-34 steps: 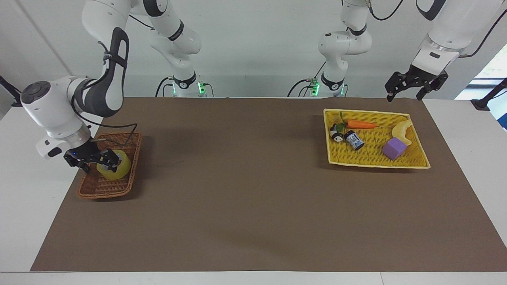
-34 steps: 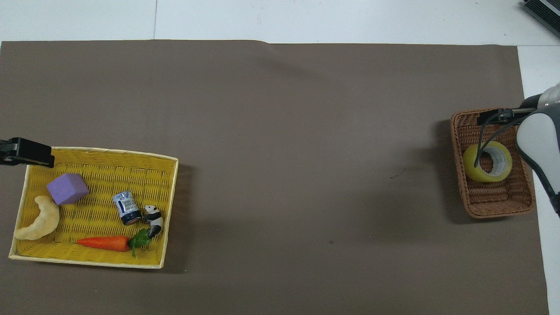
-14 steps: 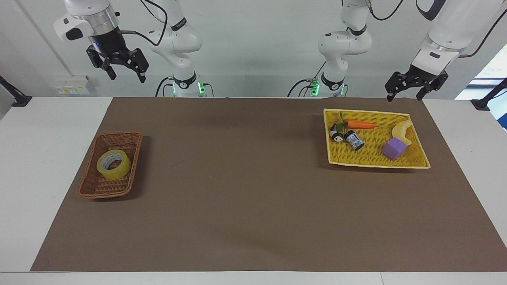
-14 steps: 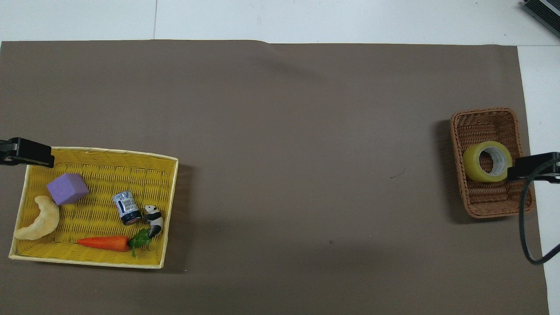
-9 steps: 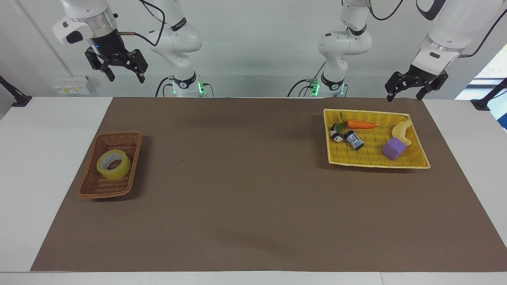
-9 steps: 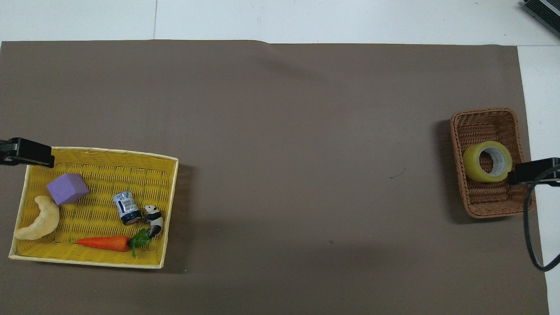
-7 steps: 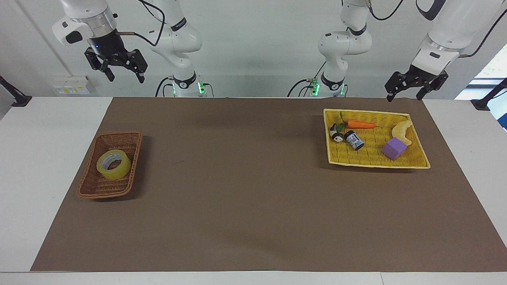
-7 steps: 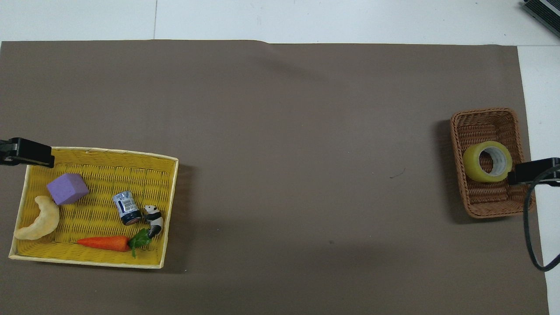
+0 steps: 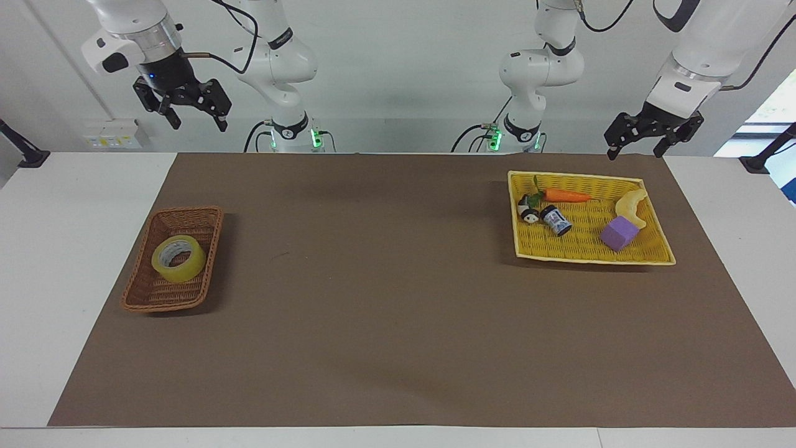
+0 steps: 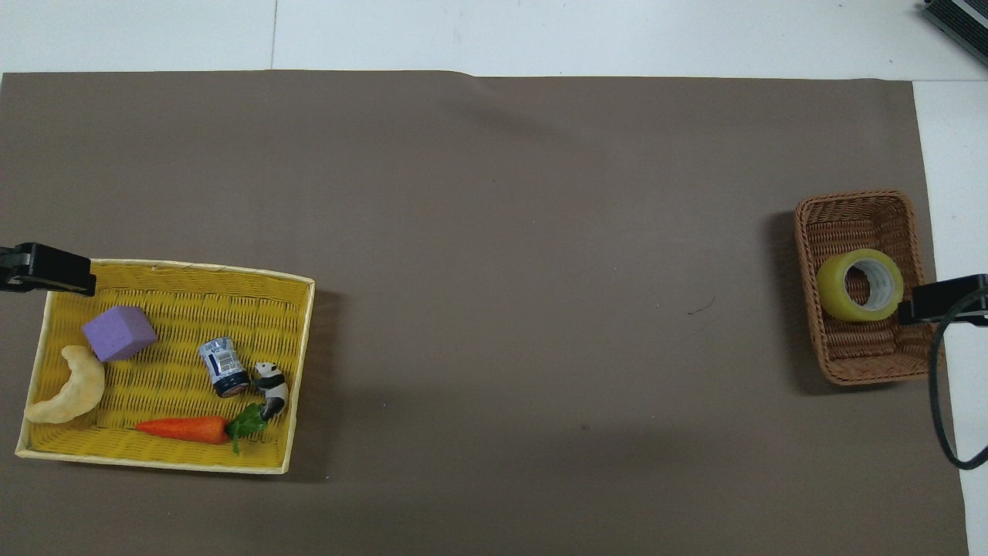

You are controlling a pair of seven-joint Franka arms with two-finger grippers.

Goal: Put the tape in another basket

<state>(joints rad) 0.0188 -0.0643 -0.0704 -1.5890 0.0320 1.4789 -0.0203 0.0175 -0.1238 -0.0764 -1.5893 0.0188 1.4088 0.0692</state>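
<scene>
Tape (image 9: pixel 178 259) sits in the brown wicker basket (image 9: pixel 198 218), lying on its side with the pale core facing up, roughly mid-basket. Basket is at the right arm's end of the brown mat (image 9: pixel 385 298). Nothing is touching the tape.

My right gripper (image 9: pixel 189 117) is raised high in the air over the robots' edge of the table at the right arm's end, well clear of basket and tape. Fingers spread wide, nothing between them. In the overhead view only its black tip (image 10: pixel 948 300) shows, overlapping the basket's rim next to the tape, but the facing view shows it is far above them.

My left gripper (image 9: pixel 642 147) hangs in the air above the robots' edge of the mat, near the corner of the yellow tray (image 9: pixel 659 255). Fingers apart, empty. This arm is waiting.

Yellow tray is at the left arm's end of the mat. In it: a carrot (image 9: pixel 564 196) along the side nearest the robots, a panda figure (image 9: pixel 527 211) touching its leafy end, a small can (image 9: pixel 556 221) just beside the panda, a purple cube (image 9: pixel 619 234), and a pale crescent-shaped piece (image 9: pixel 632 206) touching the cube.
</scene>
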